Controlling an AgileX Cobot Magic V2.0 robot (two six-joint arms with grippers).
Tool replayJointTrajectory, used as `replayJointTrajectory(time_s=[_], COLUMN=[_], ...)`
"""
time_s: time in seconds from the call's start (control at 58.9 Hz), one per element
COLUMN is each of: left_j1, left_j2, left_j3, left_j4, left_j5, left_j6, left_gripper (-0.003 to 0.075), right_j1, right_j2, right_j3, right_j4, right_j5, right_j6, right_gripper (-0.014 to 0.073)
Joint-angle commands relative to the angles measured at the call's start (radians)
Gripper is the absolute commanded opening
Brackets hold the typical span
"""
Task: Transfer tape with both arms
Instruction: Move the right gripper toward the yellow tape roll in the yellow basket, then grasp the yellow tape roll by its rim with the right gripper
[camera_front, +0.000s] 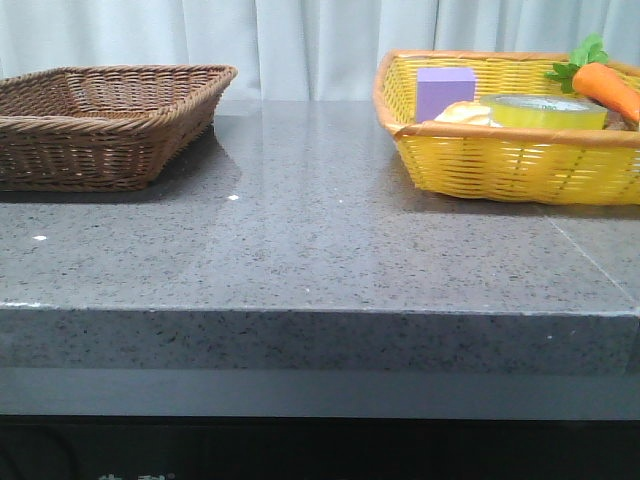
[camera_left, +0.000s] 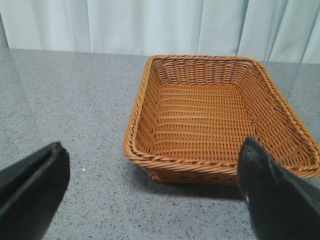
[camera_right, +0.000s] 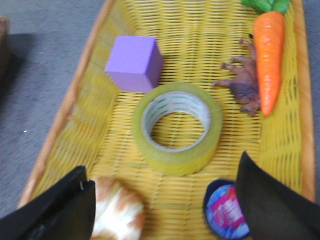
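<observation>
The tape (camera_right: 177, 127), a yellow roll with a white core and green lettering, lies flat in the yellow basket (camera_right: 75, 95). It also shows in the front view (camera_front: 545, 111) inside the yellow basket (camera_front: 500, 160) at the right. My right gripper (camera_right: 162, 200) is open and empty above the basket, with the tape just beyond its fingertips. My left gripper (camera_left: 155, 192) is open and empty over the table in front of the brown wicker basket (camera_left: 215, 120). Neither arm shows in the front view.
The yellow basket also holds a purple block (camera_right: 134, 63), an orange carrot (camera_right: 269, 55), a brown toy figure (camera_right: 245, 85), a white-and-orange piece (camera_right: 116, 210) and a blue round can (camera_right: 225, 210). The brown basket (camera_front: 100, 120) stands at the left on the grey stone table (camera_front: 320, 240).
</observation>
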Motion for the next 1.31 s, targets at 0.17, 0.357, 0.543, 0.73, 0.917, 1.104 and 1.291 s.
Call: replayJointTrajectory(time_s=[0.17,0.357,0.543,0.73,0.917,1.104,1.291], left_j1=[0.002,0.002,0.002,0.002,0.002,0.002,0.002], left_j2=[0.009,0.009,0.009,0.009,0.009,0.009,0.009], left_j3=[-0.038,-0.038,-0.038,-0.038,-0.038,-0.038,-0.036], left_j4=[0.002,0.002,0.002,0.002,0.002,0.002,0.002], left_j5=[-0.076,-0.076,-0.076,-0.076,-0.074,-0.073,-0.069], left_j6=[-0.002,-0.002,-0.002,-0.002,-0.002,-0.002,-0.002], left_gripper=[0.0673,0.0673,0.0673,0.0673,0.0673,0.0673,0.0673], right_j1=[-0.04,-0.039,-0.039,-0.038,-0.037,-0.037,-0.037], right_j2=[0.289,0.485,0.592,0.626,0.656,0.676,0.672], right_j3=[-0.33,-0.525,-0.611,-0.61,-0.61,-0.61,-0.61], right_j4=[-0.09,-0.089,-0.089,-0.089,-0.089,-0.088,-0.088], right_j5=[0.116,0.248,0.336,0.336,0.321,0.333,0.328], right_j6=[0.055,0.055,0.055,0.055,0.055,0.055,0.054], right_gripper=[0.0592,0.0592,0.059,0.059,0.0489,0.0248,0.0112])
